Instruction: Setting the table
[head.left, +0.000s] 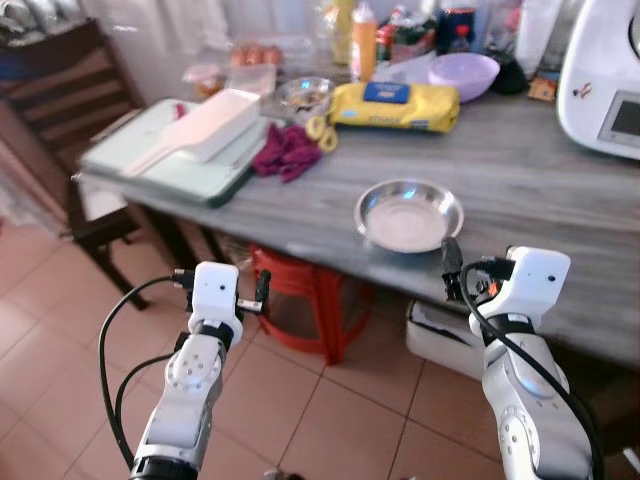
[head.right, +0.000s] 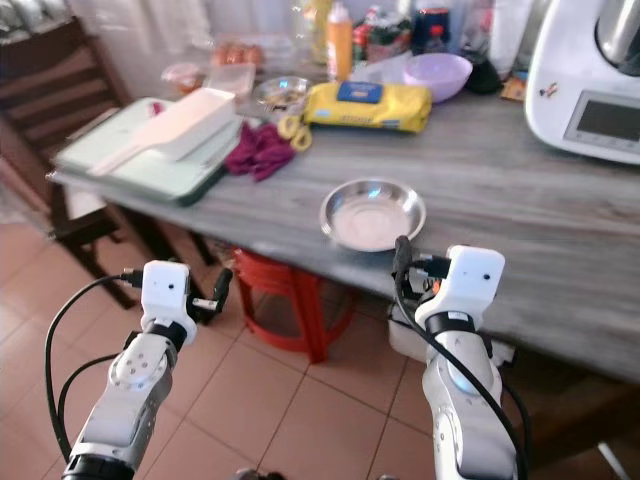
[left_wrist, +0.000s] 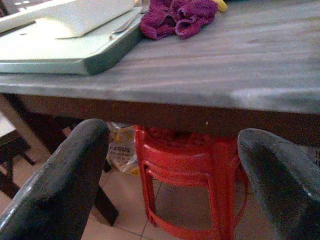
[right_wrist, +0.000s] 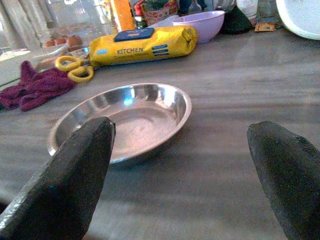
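Head views, table: grey wood-grain table (head.left: 560, 200) runs across the scene, tiled floor below
Head views, task object: steel plate (head.left: 409, 214) lies empty near the table's front edge, just ahead of the right gripper (head.left: 452, 268)
Head views, other items: pale green tray (head.left: 170, 165) at the table's left end carries a white scoop (head.left: 205, 128); a purple cloth (head.left: 285, 152) touches the tray's side; a yellow pack (head.left: 394, 106) and a lilac bowl (head.left: 463, 75) sit farther back; a white appliance (head.left: 605, 85) stands at the right
Head views, left gripper (head.left: 262, 292): held over the floor below the table edge, before a red stool (head.left: 310, 300)
Left wrist view: fingers (left_wrist: 60, 190) spread wide, nothing between them; red stool under the tabletop beyond them
Right wrist view: fingers (right_wrist: 75, 170) spread wide and empty, low over the table; steel plate directly ahead, apart from both tips; yellow-handled scissors (right_wrist: 72, 69) beside the cloth
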